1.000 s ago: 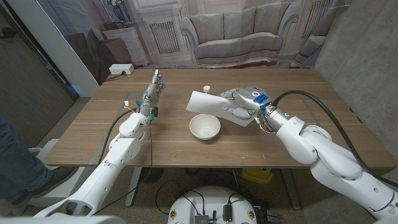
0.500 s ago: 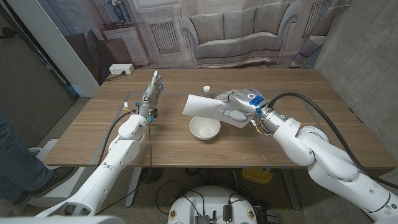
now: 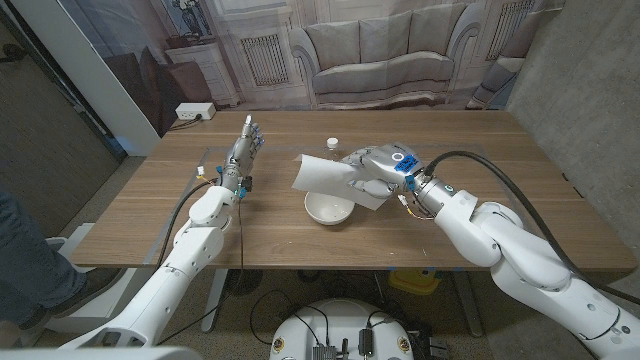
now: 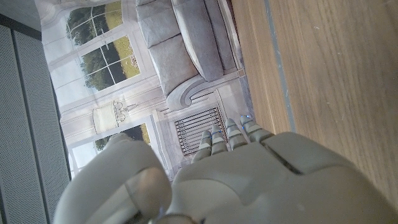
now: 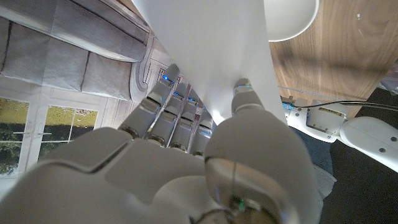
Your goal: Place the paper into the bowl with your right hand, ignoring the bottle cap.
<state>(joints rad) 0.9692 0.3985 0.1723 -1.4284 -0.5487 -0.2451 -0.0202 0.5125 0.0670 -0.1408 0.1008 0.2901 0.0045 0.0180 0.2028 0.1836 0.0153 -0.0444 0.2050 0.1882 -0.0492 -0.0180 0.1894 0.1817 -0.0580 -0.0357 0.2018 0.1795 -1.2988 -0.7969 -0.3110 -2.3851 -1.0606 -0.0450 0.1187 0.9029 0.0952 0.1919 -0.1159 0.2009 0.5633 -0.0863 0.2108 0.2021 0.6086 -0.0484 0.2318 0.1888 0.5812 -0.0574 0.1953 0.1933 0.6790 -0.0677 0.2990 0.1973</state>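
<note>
Currently logged: your right hand (image 3: 378, 168) gripped the white paper sheet (image 3: 330, 178) above the white bowl (image 3: 328, 208); bottle cap (image 3: 332, 143) sat behind on the tabletop (image 3: 150, 210); left hand (image 3: 243, 150) stood open-fingered, holding nothing.

Bowl (image 3: 328, 208) partly behind paper (image 3: 335, 180)

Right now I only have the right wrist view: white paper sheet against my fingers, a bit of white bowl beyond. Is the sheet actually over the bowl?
Observer: Partly. In the head view the white paper sheet overlaps the far rim of the round white bowl, held by the right hand.
Operator: Where's the bottle cap?
Observer: The small white bottle cap sits on the wooden table beyond the paper, apart from it.
Operator: And my left hand?
Observer: The left hand is well left of the bowl, fingers apart, holding nothing.
</note>
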